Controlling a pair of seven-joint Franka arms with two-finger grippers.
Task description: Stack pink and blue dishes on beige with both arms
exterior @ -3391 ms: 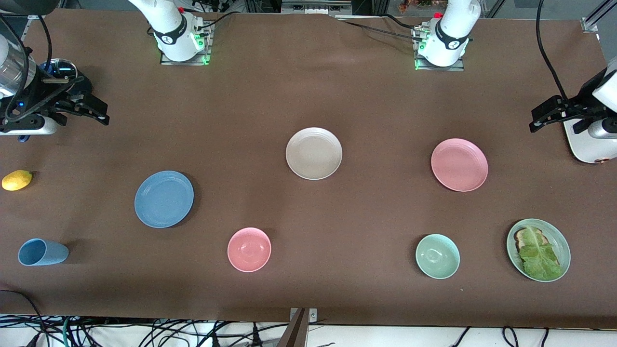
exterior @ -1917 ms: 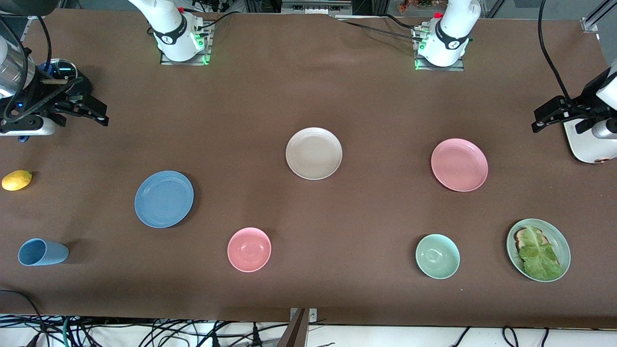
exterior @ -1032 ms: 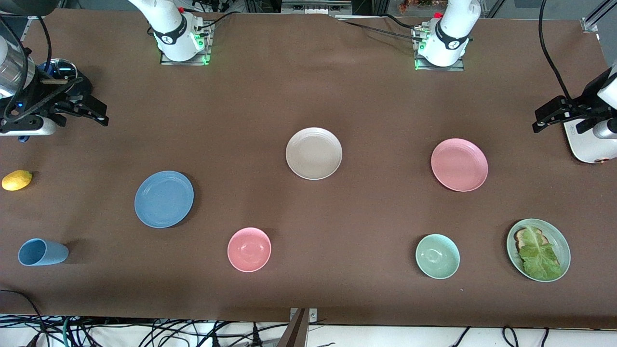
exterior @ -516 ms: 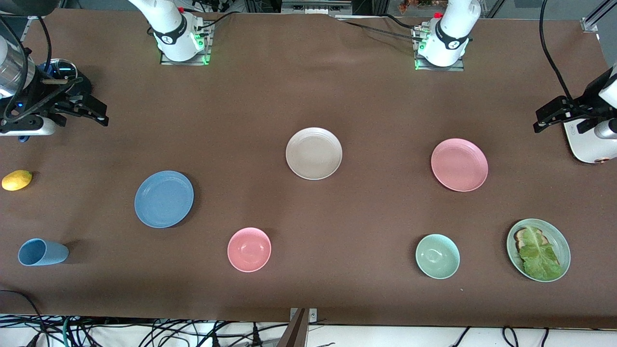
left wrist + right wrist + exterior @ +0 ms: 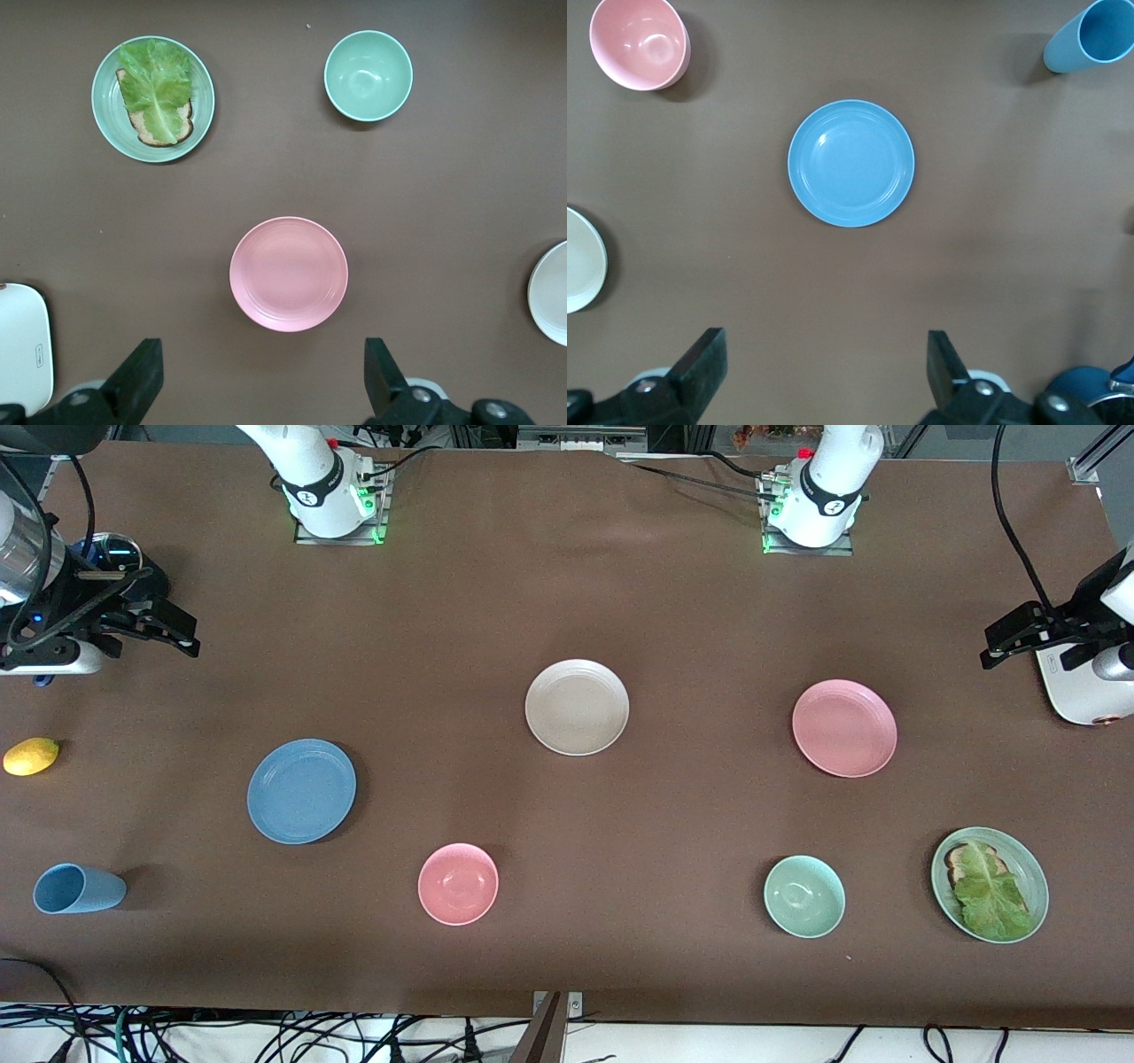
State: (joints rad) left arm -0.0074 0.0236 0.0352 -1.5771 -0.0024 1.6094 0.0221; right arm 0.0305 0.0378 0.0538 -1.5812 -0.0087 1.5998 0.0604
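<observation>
Fingers spread on left gripper (image 5: 257, 381) over table's end, right gripper (image 5: 824, 376) likewise, both raised

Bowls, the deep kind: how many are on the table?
2. The pink bowl sits nearer the front camera than the beige plate; the pale green bowl sits beside the green plate of lettuce toast. None seems hidden.

White jointed arms (image 5: 314, 465), black bands, black cables, black end effectors (image 5: 1019, 633).
</observation>
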